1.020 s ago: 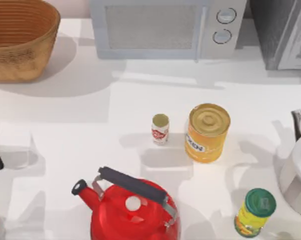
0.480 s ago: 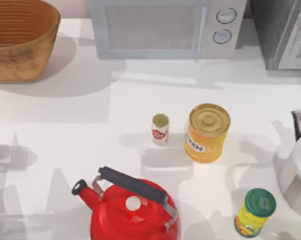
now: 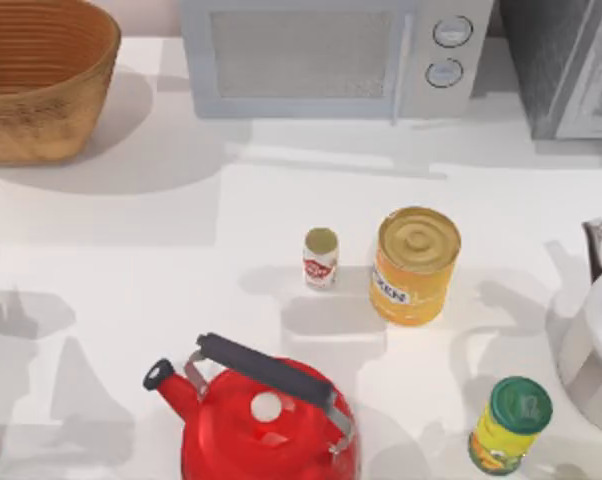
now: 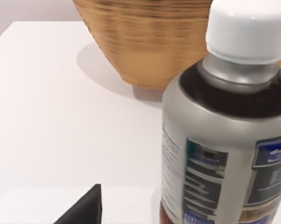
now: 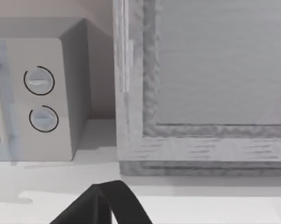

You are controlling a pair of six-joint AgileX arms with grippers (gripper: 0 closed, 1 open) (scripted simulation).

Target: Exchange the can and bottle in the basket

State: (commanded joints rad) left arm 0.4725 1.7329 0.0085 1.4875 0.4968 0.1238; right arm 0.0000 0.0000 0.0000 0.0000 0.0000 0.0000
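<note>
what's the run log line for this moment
bottle: on table beside yellow can | basket: top view's far left | exchange: not started

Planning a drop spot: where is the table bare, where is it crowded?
Bare: the broad white stretch between the tan wicker basket, grey microwave and red kettle. Crowded: around the tiny red-labelled white bottle, yellow tin and green-lidded yellow container.

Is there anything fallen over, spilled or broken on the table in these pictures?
Nothing stands out. The tiny white bottle with a red label and the large yellow tin can stand upright beside each other, apart. The red kettle sits upright too. The round woven wicker basket stands level at the table's far left.
</note>
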